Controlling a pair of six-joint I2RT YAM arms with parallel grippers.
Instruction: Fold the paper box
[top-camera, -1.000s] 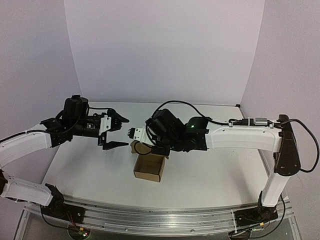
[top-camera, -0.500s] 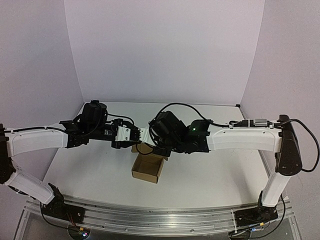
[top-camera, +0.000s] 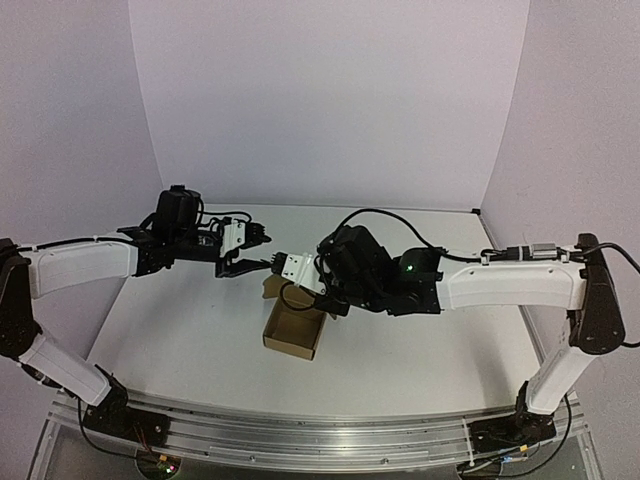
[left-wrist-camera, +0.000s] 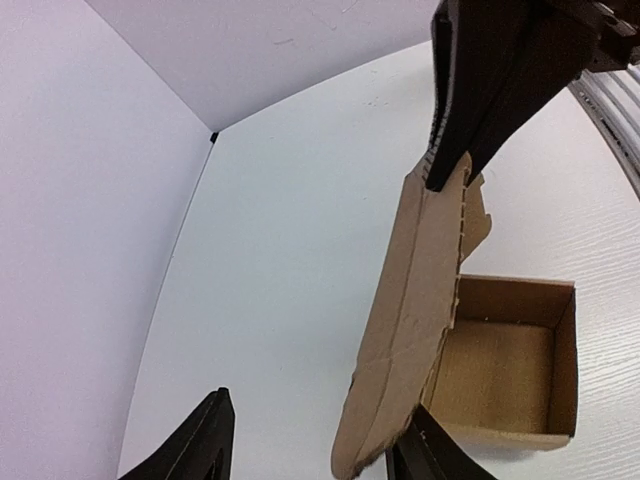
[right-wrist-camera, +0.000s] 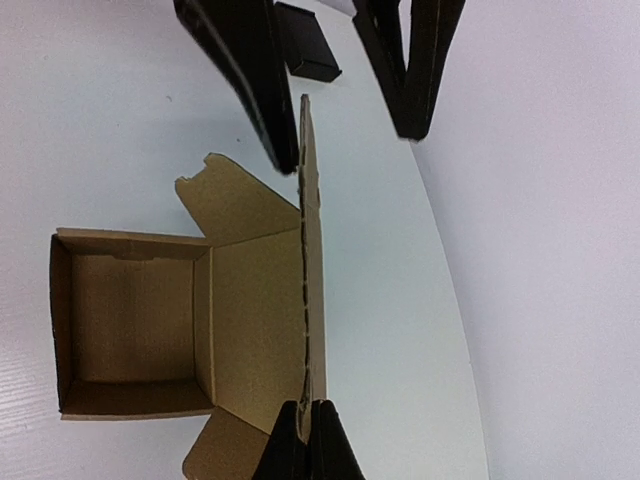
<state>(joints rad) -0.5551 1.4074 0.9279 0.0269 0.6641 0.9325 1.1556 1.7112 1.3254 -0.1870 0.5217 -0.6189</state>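
Nearest the arm bases, the paper box (top-camera: 295, 335) is sitting open-topped on the white surface (top-camera: 180, 330). Its light tray is posing the first risk: nothing is pinning it down, so a sideways pull on the lid would probably drag or tip the whole box.

The lid flap (right-wrist-camera: 262, 310) is standing upright from the tray's far side. The right end effector (right-wrist-camera: 306, 425) is pinching the flap's free edge, fingers closed tight on the card. A twist from this arm could tear the toothed fold line or crease the flap away from its score.

Further along the same edge, the left end effector (left-wrist-camera: 318, 425) is standing partly spread, with one finger on each side of the card and gripping nothing. One finger seems to be brushing the flap, though the steep view makes this uncertain. If the left end effector closes askew there, it could buckle the flap or fight the right arm's hold.
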